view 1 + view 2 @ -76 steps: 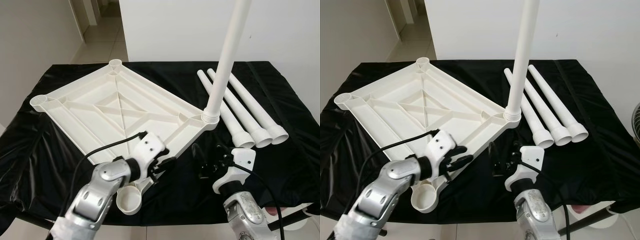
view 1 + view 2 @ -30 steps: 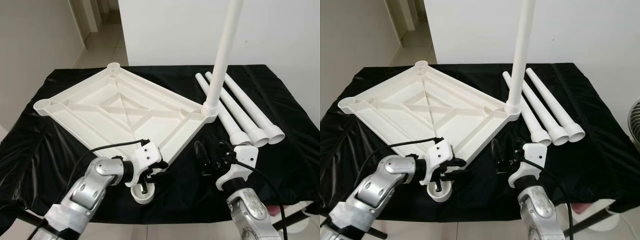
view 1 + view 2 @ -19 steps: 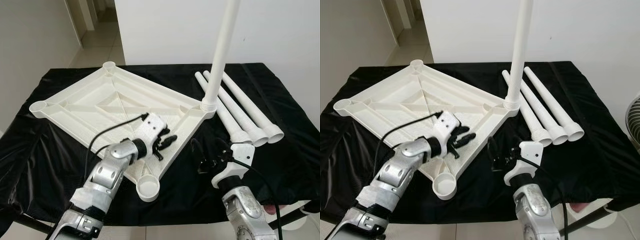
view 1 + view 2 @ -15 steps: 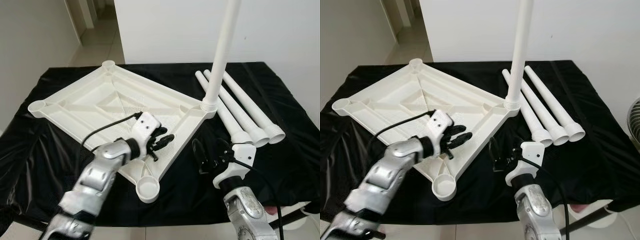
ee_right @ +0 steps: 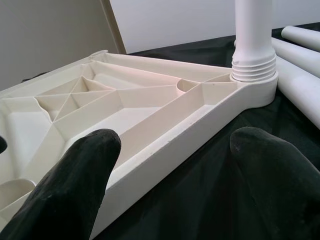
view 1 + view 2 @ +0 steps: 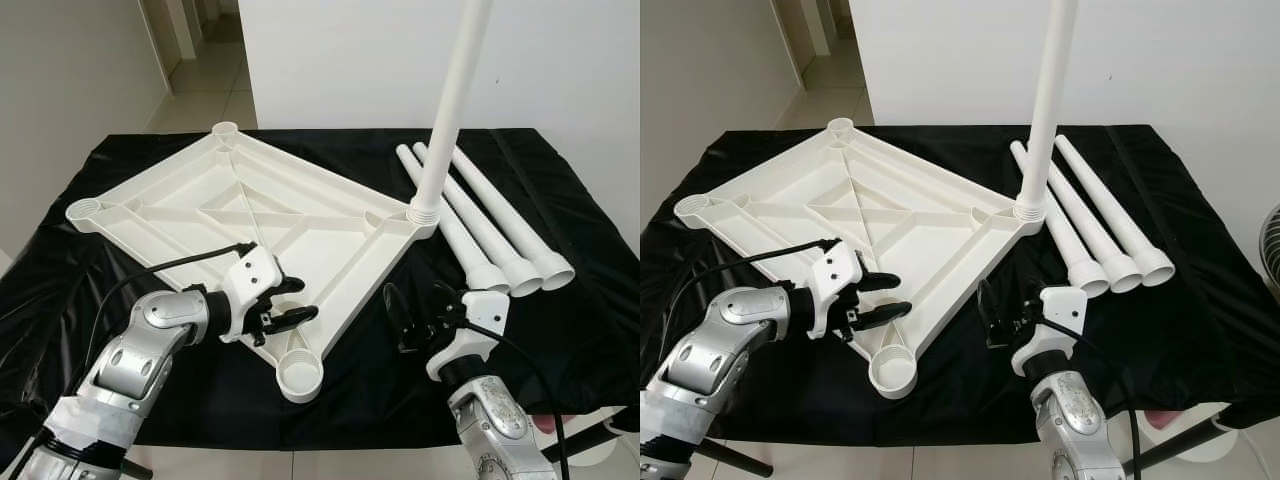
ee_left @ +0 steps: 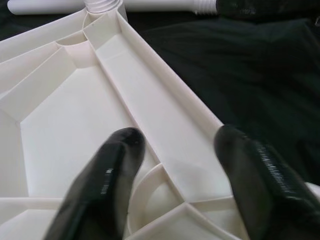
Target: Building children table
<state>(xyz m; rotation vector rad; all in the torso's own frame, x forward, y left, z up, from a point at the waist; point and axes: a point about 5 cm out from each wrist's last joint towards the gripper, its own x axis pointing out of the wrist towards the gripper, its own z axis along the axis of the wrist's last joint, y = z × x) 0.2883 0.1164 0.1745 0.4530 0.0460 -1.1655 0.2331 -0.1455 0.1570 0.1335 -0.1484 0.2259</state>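
Glossy black cloth (image 6: 560,250) under ribbed white plastic tabletop (image 6: 200,215), one smooth round leg (image 6: 450,100) upright at 2 o'clock, left gripper (image 6: 285,305) released over near rim, right gripper (image 6: 415,318) spread alongside.

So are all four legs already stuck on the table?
No, one leg stands screwed into the tabletop; three loose legs lie on the black cloth.

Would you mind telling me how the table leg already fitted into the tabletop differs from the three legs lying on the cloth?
The fitted leg stands upright; the three loose legs lie flat. Its wide threaded end is seated in a corner socket of the upturned tabletop, while theirs are open and free, pointing toward the robot. It stands alone; they lie side by side. All four are white tapered tubes.
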